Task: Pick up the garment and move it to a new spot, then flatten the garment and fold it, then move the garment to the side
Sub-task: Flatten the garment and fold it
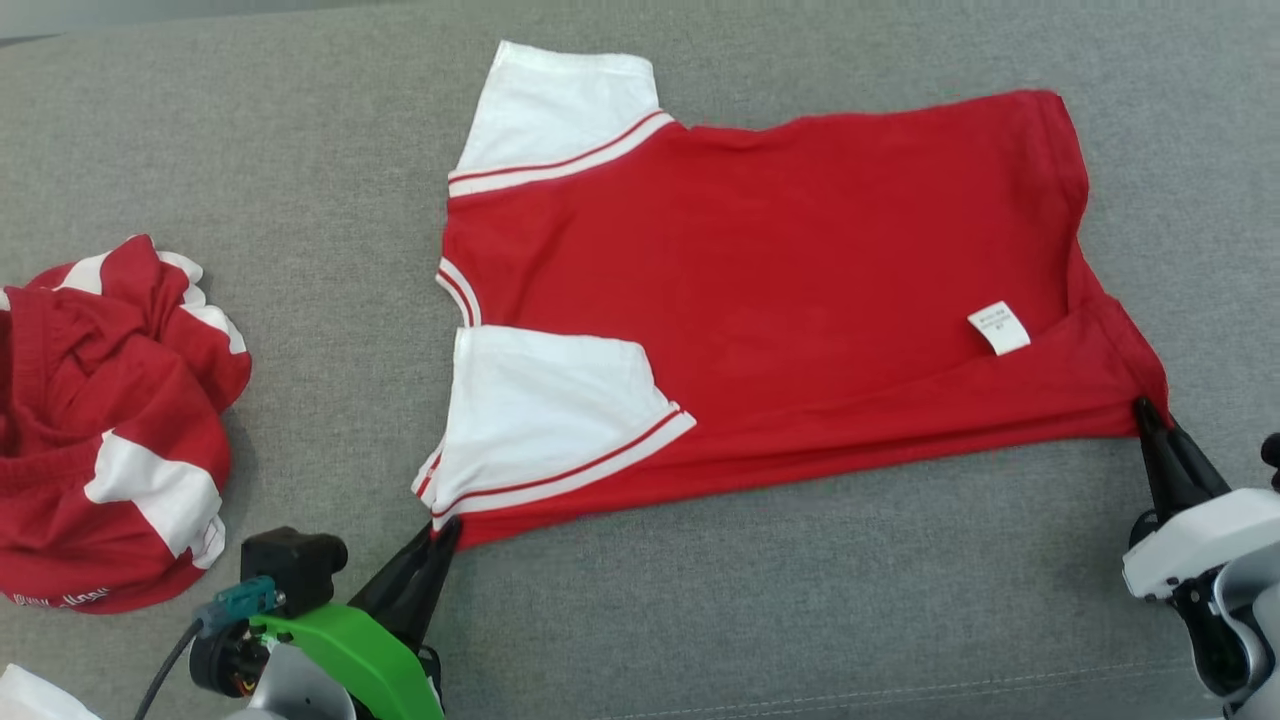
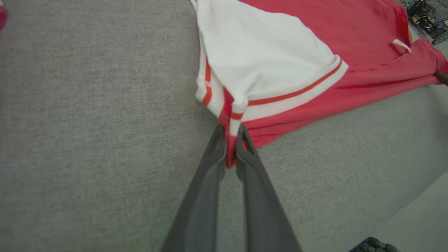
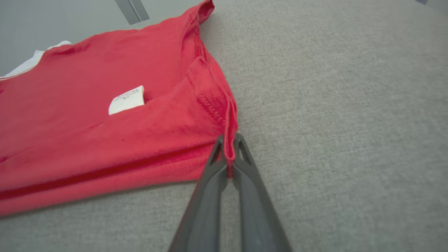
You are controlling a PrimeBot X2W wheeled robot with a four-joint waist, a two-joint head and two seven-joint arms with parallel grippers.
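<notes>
The garment is a red T-shirt with white sleeves, spread flat on the grey cushion with its collar toward the left and its hem toward the right. A white care label lies near the hem. My left gripper is shut on the near shoulder corner, beside the near white sleeve; the red cloth is pinched between its tips. My right gripper is shut on the near hem corner of the garment, with a fold of red hem pinched between its fingertips.
A second red and white garment lies crumpled in a heap at the left edge of the grey cushion. A white object shows at the bottom left corner. Bare grey fabric runs along the front.
</notes>
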